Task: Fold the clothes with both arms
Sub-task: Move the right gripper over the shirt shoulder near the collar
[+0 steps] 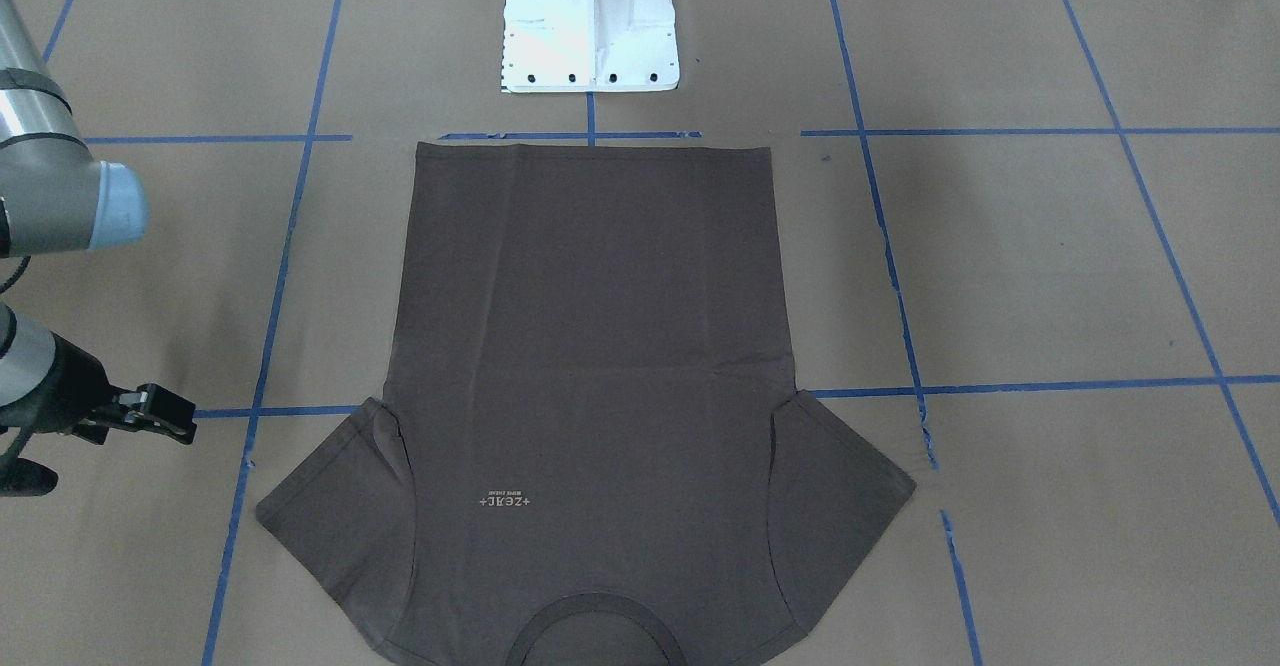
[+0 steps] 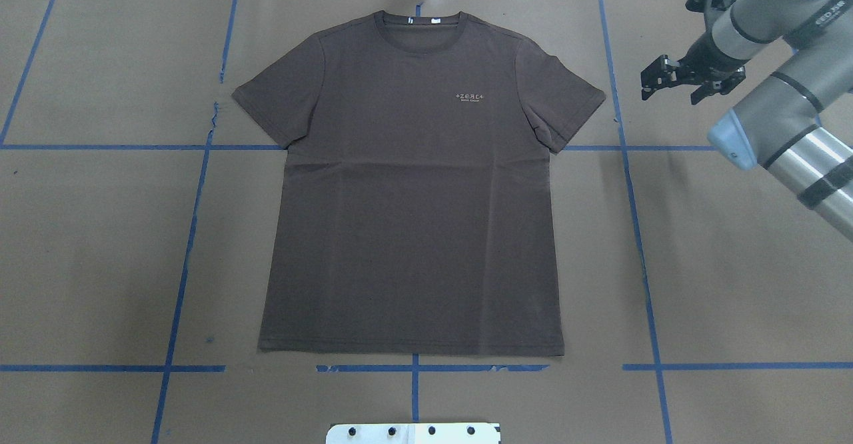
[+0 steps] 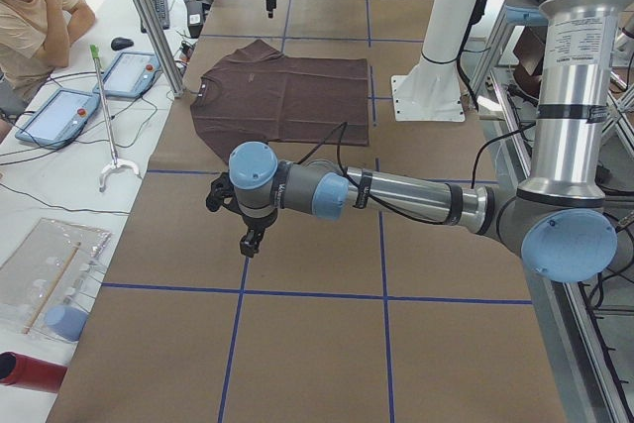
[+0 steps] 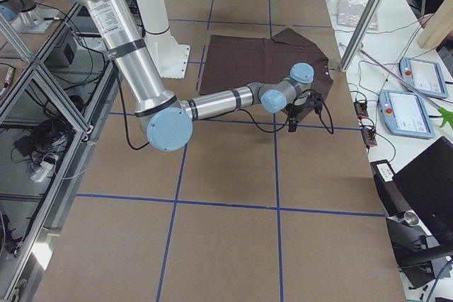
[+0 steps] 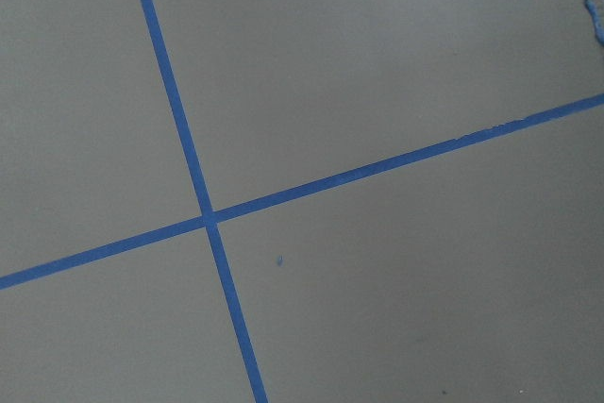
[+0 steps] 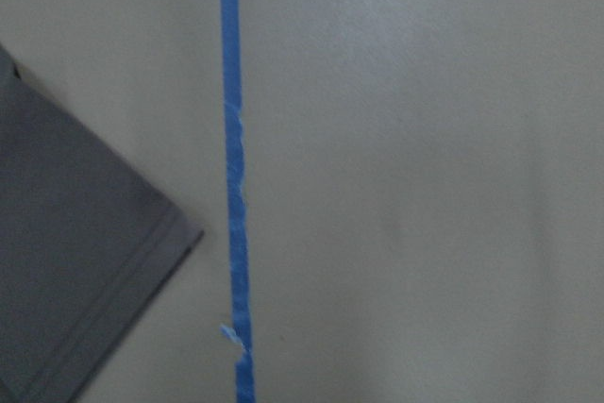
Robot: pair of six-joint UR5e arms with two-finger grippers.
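1. The left arm and right arm are built of silver-grey tubes.
2. Joints are closed with light blue caps.
3. Black cables and black bands are carried.
4. A printed label is borne.
5. The white base is fixed by dark screws.

You have one T-shirt lying on one worktop, and one white pedestal base stands on that same worktop. You have two arms to count, the left arm and the right arm, and each carries a single end effector, which makes two in all: the left end effector and the right end effector. At the side of the worktop you can also count two control tablets, one red cylinder and one seated person.
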